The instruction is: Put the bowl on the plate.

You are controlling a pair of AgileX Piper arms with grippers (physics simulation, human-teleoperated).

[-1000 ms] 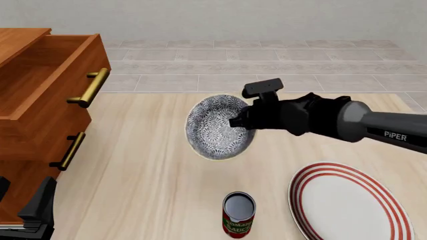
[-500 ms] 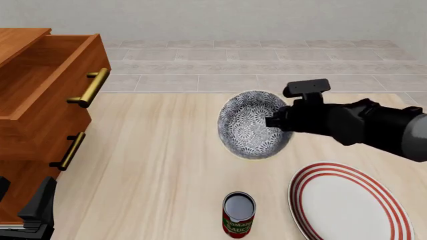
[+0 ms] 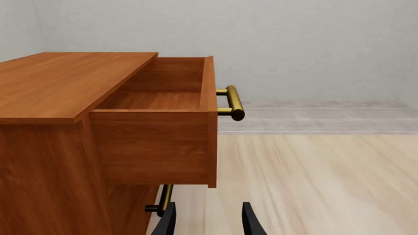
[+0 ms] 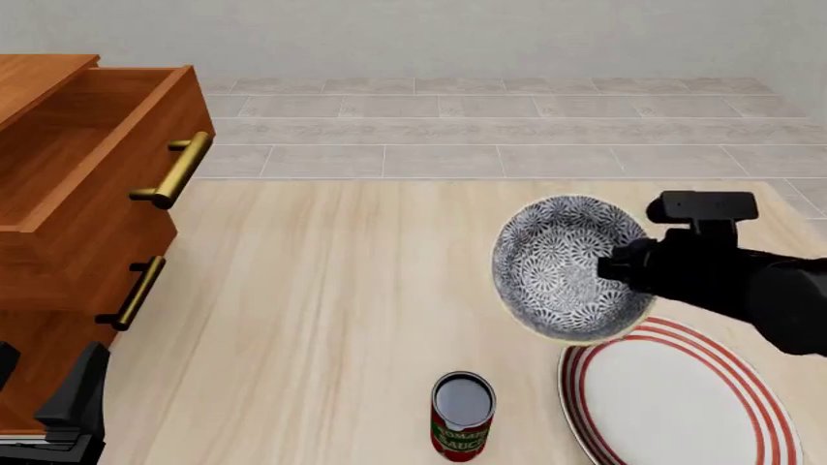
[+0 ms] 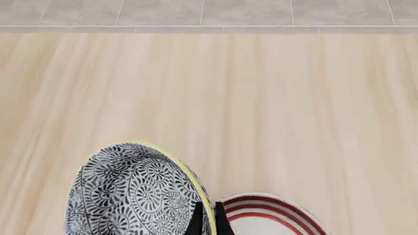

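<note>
The bowl (image 4: 568, 268), blue-grey floral with a pale yellow rim, hangs tilted above the table with my right gripper (image 4: 607, 272) shut on its right rim. Its lower edge overlaps the upper left rim of the plate (image 4: 679, 397), a white plate with red rings at the front right. The right wrist view shows the bowl (image 5: 134, 193) pinched at the rim by the fingertips (image 5: 197, 223), with the plate (image 5: 271, 215) just beyond. My left gripper (image 3: 207, 223) stands open beside the cabinet, with nothing between its fingers; in the front view it (image 4: 77, 407) sits at the lower left corner.
A small red-labelled can (image 4: 462, 415) stands upright left of the plate near the front edge. A wooden cabinet (image 4: 77, 194) with an open top drawer (image 3: 163, 122) and brass handles fills the left side. Tiled floor lies beyond the table's far edge.
My right arm has carried the bowl to the right and toward the front, from the table's middle to the plate's upper left rim. The left arm has not moved.
</note>
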